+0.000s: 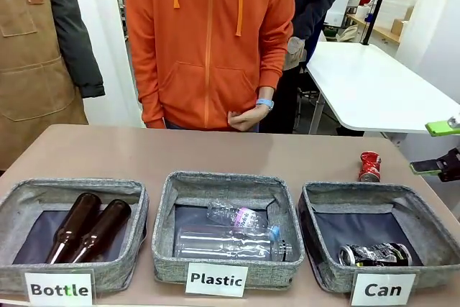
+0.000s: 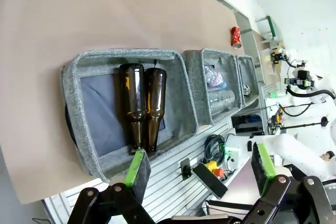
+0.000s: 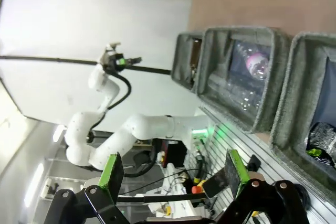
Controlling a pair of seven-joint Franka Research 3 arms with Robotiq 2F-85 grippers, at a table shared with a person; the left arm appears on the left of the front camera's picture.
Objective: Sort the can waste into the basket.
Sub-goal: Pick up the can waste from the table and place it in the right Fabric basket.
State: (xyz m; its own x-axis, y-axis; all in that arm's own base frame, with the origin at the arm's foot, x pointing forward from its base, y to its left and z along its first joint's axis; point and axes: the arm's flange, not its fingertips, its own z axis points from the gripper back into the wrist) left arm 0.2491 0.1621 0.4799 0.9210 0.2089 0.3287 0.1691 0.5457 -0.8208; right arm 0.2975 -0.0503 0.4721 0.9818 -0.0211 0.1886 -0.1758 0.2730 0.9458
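The square grey felt basket with the white "Can" label is sitting at the near edge of the brown table. The crushed black and silver drink can is lying on its side inside this basket, close to its front wall. The crushed red drink can with silver ends is lying on the table just behind the basket's far rim, outside it. The right gripper is hanging beside the basket's far right corner, to the right of the red can and not touching it. Its green-padded fingers are spreading wide and gripping nothing. The left gripper is hovering well apart from the basket, out by the bin farthest from it, and its fingers are likewise standing wide apart with nothing between them. Just left of the basket, a matching grey bin labelled "Plastic" is holding clear plastic bottles. Farther left of the basket, a grey bin labelled "Bottle" is holding two brown glass bottles side by side. A person in an orange hooded jacket is standing across the table from the basket, one hand resting at the waist.
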